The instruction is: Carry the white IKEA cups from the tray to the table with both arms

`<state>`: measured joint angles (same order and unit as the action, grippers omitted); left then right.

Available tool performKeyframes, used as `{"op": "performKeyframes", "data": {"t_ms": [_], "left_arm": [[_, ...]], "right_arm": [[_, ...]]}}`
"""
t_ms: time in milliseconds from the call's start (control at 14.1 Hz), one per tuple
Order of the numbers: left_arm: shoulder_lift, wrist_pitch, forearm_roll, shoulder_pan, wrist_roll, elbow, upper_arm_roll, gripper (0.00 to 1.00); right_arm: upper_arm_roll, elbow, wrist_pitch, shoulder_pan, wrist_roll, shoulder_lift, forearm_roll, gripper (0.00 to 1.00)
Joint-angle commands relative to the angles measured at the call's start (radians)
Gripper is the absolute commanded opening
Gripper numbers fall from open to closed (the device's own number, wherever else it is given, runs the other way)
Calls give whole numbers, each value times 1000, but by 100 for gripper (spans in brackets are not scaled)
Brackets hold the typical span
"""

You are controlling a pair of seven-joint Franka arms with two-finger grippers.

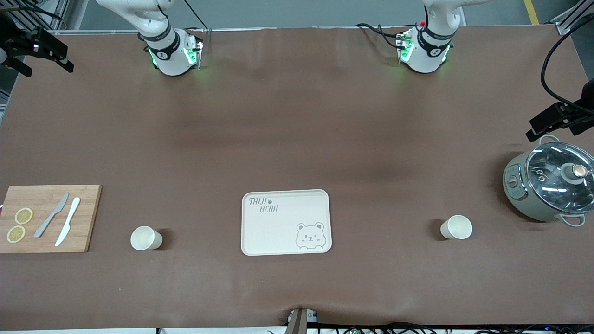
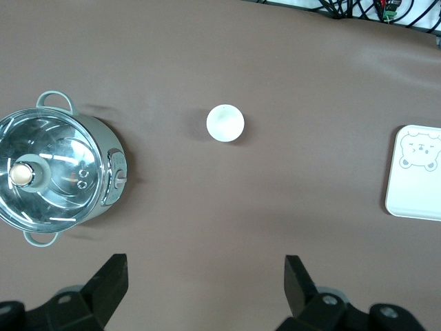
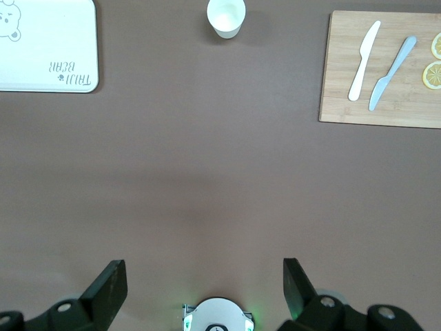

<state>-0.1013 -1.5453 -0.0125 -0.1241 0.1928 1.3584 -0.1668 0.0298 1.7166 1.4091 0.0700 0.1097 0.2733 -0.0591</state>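
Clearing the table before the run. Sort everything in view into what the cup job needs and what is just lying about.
Needed:
- cup between board and tray
- cup between tray and pot
- bear-printed tray
- left gripper, open, high over bare table
- right gripper, open, high over bare table

Lying about:
- cutting board
- grey knife
- white knife
- lemon slices
- lidded pot

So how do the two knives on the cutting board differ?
The grey knife is darker and lies nearer the lemon slices; the white knife is paler and lies nearer the board's tray-side edge. Both lie flat, slanted the same way, side by side without touching.
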Motion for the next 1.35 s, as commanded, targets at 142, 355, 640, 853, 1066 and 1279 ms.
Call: {"op": "performKeyframes", "data": {"t_ms": [142,355,640,853,1066,1279], "left_arm": [[2,17,-20,-2,-16,-12,-4,100],[2,19,-20,0,-16,-10,-4,100],[2,19,-20,1,-16,-10,-4,100],[0,19,-20,1,-16,-10,-4,100],[0,19,-20,1,-16,-8,-5,100],[0,17,-20,0,-16,-8,-4,100]], "right_arm": [[7,-31,-12,8,-1,-23,-7,100],[9,-31,-10,7,1,-31,-7,100],[10,-34,-9,7,-1,-43,-10,100],[12,-46,-12,-10,-2,-43,-10,100],[12,-49,-10,-32,-4,-43,-8,100],[12,-55,-12,-44,-2,-43,-8,100]]}}
